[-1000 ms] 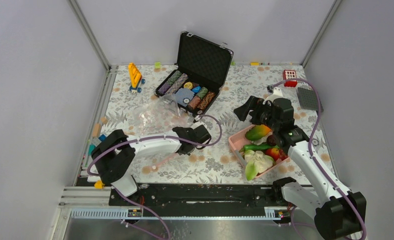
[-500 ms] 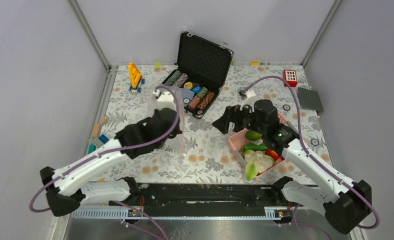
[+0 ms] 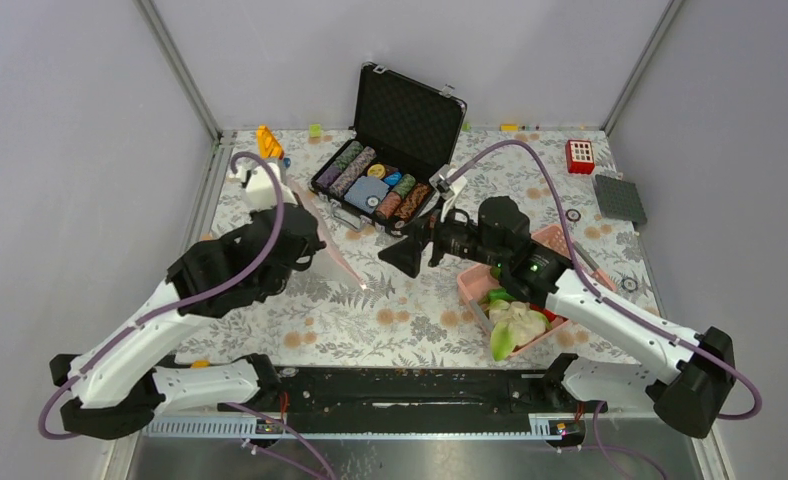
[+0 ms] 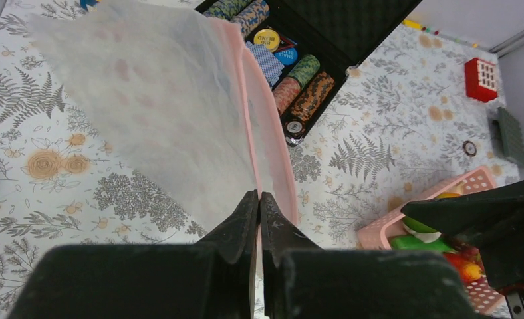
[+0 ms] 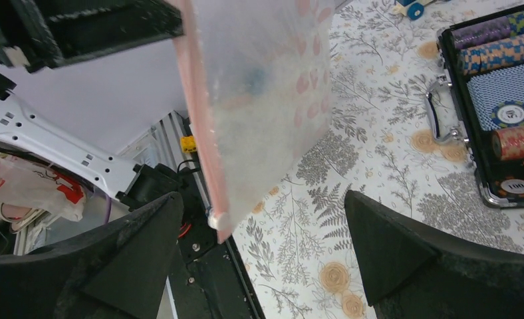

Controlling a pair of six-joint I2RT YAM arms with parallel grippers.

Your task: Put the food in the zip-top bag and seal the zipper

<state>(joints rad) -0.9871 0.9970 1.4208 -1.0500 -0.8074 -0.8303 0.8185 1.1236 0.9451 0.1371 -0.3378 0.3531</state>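
Observation:
My left gripper [image 3: 318,246] is shut on the pink zipper [image 4: 246,113] of the clear zip-top bag [image 4: 153,113] and holds it hanging above the table; the bag [image 3: 332,232] also shows in the top view. My right gripper [image 3: 414,250] is open and empty, pointing at the bag's lower corner, with the bag [image 5: 266,100] between and beyond its fingers [image 5: 405,246]. The food lies in the pink basket [image 3: 473,284]: white-green leafy pieces [image 3: 515,325], a green vegetable [image 3: 500,297] and a red fruit [image 3: 555,318]. The right arm hides the rest.
An open black case of poker chips [image 3: 380,185] stands behind the bag. A yellow toy [image 3: 268,140] is at the back left, a red block [image 3: 580,155] and a grey plate [image 3: 618,197] at the back right. Small blocks lie along the left edge.
My left arm has lifted the bag off the table and swung it up and left. My right gripper has moved left from over the basket to the bag, still open.

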